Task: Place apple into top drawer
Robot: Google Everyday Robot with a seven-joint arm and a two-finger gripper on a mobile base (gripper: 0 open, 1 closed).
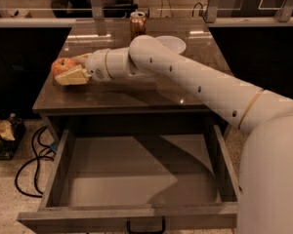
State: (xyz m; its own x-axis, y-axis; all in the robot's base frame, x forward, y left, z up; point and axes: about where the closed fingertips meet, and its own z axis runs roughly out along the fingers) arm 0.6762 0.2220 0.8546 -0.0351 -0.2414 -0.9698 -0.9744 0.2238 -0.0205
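The red-orange apple [61, 66] is at the left edge of the tabletop [136, 94], between the two pale fingers [72, 76] of my gripper [68, 67]. The gripper is closed around it, reaching left across the table from my white arm [195, 79]. I cannot tell whether the apple rests on the table or hangs just above it. The top drawer [132, 179] stands pulled out wide below the table's front edge, its flat bottom bare, its dark handle [145, 226] at the front.
A soda can [137, 23] stands at the back of the table, with a white bowl [172, 44] to its right, partly behind my arm. Black cables [34, 152] and a bag of litter [2, 133] lie on the floor at the left.
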